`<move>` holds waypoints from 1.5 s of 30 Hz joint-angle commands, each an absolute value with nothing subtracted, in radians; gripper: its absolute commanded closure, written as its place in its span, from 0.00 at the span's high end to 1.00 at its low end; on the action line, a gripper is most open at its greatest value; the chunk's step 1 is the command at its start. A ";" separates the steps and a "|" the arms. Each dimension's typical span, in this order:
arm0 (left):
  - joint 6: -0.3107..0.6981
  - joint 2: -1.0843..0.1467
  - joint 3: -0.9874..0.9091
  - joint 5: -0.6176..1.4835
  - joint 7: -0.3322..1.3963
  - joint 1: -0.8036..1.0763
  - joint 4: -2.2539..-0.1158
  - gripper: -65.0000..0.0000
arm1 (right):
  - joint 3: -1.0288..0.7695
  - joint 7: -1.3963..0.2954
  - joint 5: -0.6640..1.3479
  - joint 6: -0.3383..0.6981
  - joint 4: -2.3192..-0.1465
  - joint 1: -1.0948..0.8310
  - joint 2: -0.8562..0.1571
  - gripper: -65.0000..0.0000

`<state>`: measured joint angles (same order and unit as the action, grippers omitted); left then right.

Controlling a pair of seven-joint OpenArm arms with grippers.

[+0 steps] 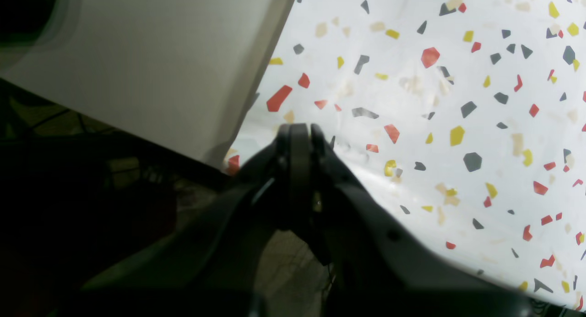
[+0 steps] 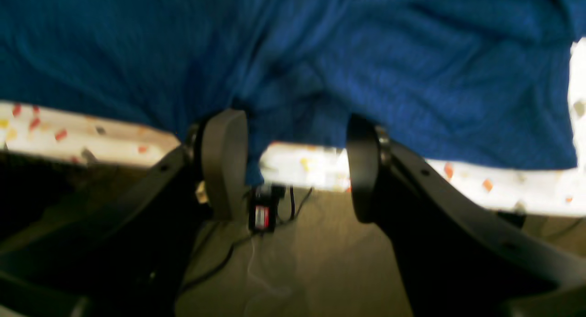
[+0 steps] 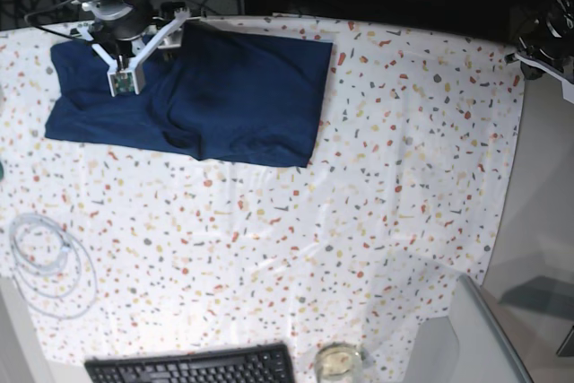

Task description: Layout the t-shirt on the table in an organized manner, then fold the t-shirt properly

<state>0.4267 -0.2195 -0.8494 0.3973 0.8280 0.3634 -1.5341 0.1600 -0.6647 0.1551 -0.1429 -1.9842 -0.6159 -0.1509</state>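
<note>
Base alone shows keyboard [image 3: 190, 367], t-shirt [image 3: 193, 96] outline

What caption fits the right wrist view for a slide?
Right gripper, fingers apart, at the edge of the dark navy-blue fabric t-shirt on the white speckled table.

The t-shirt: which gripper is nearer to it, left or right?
Right. The right gripper hangs open at the edge of the t-shirt. The left gripper, shut, is far across the table, over its corner.
</note>
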 commanded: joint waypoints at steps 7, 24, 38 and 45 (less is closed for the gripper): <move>0.427 -0.239 -0.858 0.404 0.814 0.364 -1.549 0.00 | 0.311 -0.628 0.157 -0.064 -1.945 -0.550 -0.168 0.16; 0.427 -0.239 -0.858 0.404 0.812 0.343 -1.546 0.00 | 0.134 -0.679 0.185 -0.053 -2.003 -0.608 -0.173 0.08; 0.427 -0.251 -0.854 0.404 0.812 0.338 -1.546 0.00 | 0.275 -0.610 0.280 0.002 -1.868 -0.611 -0.211 0.78; 0.427 -0.259 -0.858 0.404 0.812 0.341 -1.546 0.00 | 0.245 -0.570 0.280 0.002 -1.773 -0.579 -0.213 0.53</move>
